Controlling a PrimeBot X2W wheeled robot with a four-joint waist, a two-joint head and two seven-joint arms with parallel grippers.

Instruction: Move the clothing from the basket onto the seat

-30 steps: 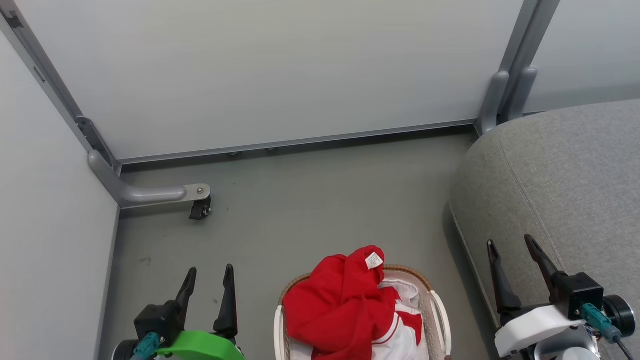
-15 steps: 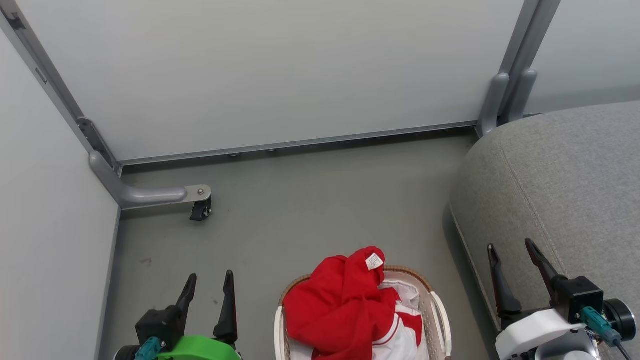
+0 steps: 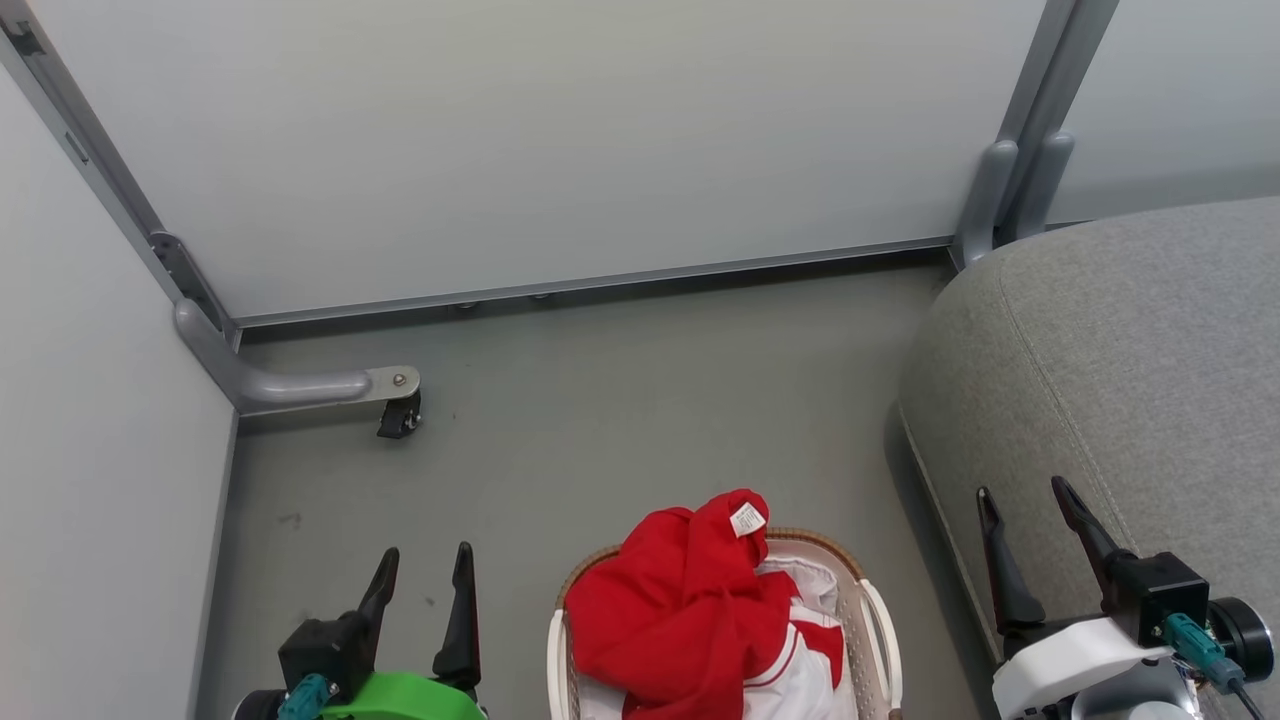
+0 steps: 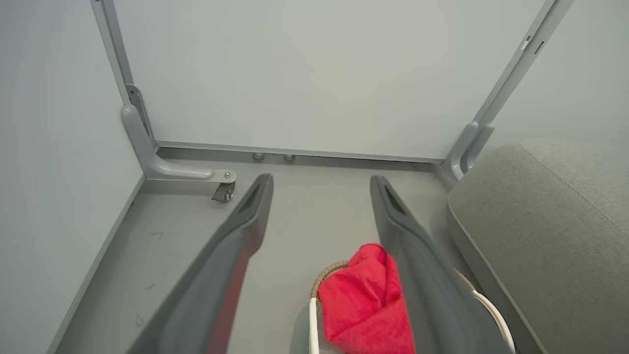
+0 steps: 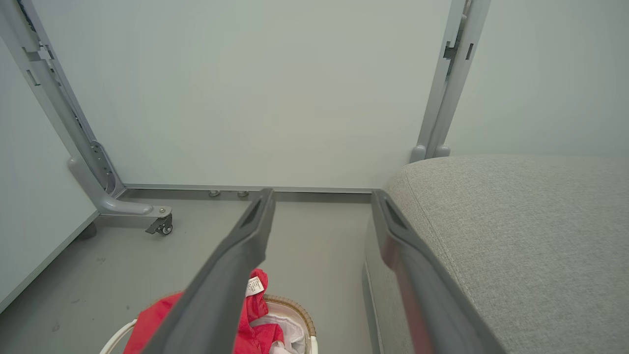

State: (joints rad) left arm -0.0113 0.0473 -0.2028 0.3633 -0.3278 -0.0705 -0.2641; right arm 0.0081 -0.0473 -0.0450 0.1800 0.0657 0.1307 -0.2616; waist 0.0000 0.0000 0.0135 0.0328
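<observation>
Red-and-white soft sports clothing (image 3: 680, 610) heaped in oval white perforated basket (image 3: 884, 640) w/ brown woven rim; sits on floor (image 3: 620, 400) beside grey fabric seat (image 3: 1130, 350). L claw (image 3: 428, 550) & R claw (image 3: 1021, 487) spread wide, empty.

A smooth matt grey floor (image 3: 640, 400) is closed in by pale grey-white flat partition panels: a wide one at the back (image 3: 560, 140), one on the left (image 3: 90, 450) and a narrower one at the far right (image 3: 1180, 100). Slim grey metal frame posts join them, a single post at the left corner (image 3: 90, 165) and a paired post at the right (image 3: 1030, 130). A thin metal rail (image 3: 600, 282) runs along the foot of the back panel. From the left corner a rounded grey metal foot (image 3: 300, 385) reaches over the floor and ends on a small black caster wheel (image 3: 398, 420). A few faint dark scuff marks (image 3: 290, 520) dot the floor near the left panel. A large grey fabric-upholstered sofa (image 3: 1130, 340) with rounded edges and a stitched seam stands on the right, close by the paired post. The light is soft and even.
</observation>
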